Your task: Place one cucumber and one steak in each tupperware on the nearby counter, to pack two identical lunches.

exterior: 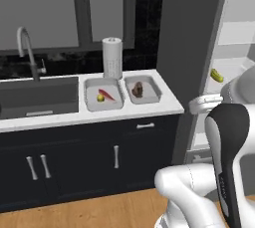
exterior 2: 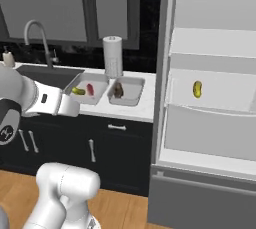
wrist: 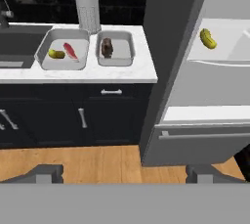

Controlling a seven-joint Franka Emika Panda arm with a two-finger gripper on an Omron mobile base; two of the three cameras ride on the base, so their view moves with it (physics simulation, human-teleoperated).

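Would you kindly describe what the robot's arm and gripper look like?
The arm has glossy white rounded shells with a long black panel, and dark joints. A small dark marking sits on its white wrist. The gripper has two small dark grey finger tips.

We see two tupperware trays (exterior: 103, 94) left of our arm (exterior: 226, 142) — one cucumber (exterior: 216, 75) just above it.

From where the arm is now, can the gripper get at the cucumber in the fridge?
Probably yes. The fridge stands open, and the cucumber lies alone on a bare shelf with nothing in front of it. The gripper is open and empty but well back from it, so whether the arm reaches without the base driving closer I cannot tell.
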